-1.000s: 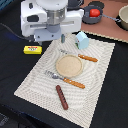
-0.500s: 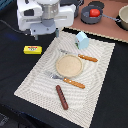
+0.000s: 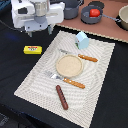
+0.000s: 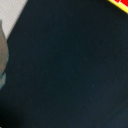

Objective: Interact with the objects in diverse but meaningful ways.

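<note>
My gripper (image 3: 39,32) hangs high at the back of the exterior view's left, above the dark table, open with nothing between its fingers. The flat yellow box (image 3: 32,49) lies on the dark surface below it, just off the placemat; its corner (image 4: 120,2) shows in the wrist view. The pale blue carton (image 3: 82,40) stands on the placemat's far part. A brown sausage (image 3: 61,96) lies near the mat's front edge. The red tomato (image 3: 94,12) sits in a grey pot at the back. In the wrist view a finger is visible at the left edge.
A striped placemat (image 3: 35,82) holds a round tan plate (image 3: 68,65), a wooden-handled fork (image 3: 66,80) and a knife (image 3: 81,56). Grey pots (image 3: 92,16) stand on the brown back surface, with another at the far right (image 3: 123,17).
The gripper has lowered slightly and shifted toward the exterior view's left. The box and the other objects stay where they were.
</note>
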{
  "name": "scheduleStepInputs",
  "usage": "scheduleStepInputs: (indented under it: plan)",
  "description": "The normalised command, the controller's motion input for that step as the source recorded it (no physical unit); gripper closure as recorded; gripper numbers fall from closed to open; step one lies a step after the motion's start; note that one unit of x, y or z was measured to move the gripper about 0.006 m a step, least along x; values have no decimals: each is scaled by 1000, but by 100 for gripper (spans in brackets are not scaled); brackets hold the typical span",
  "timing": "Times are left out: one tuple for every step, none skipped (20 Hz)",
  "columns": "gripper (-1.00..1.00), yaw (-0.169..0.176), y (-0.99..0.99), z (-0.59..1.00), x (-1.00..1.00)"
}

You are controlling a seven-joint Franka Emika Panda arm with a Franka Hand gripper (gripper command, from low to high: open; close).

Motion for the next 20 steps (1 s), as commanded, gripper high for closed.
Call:
scheduleStepInputs:
  plan:
    - [-100, 181, 80, -183, -797]
    - [-100, 201, 83, -40, -666]
    - [-100, 215, 126, 0, -451]
    - [-100, 203, 126, 60, -289]
    - [-100, 192, 100, 89, -263]
    - [-100, 192, 74, 89, -269]
    - [-100, 205, 86, 140, -191]
    - [-100, 210, 74, 214, -63]
    - [-100, 204, 29, 340, 0]
    - [-100, 193, 0, 349, 0]
    - [-100, 181, 0, 400, 0]
    - [-100, 163, 0, 406, 86]
    - [-100, 122, -66, 411, 180]
    - [-100, 77, -143, 337, 223]
    - [-100, 64, -223, 257, 211]
    - [-100, 63, -329, 137, 226]
    - [-100, 65, -377, 120, 246]
    - [-100, 68, -400, 114, 266]
    - [-100, 69, -449, 97, 283]
    - [-100, 68, -477, 66, 297]
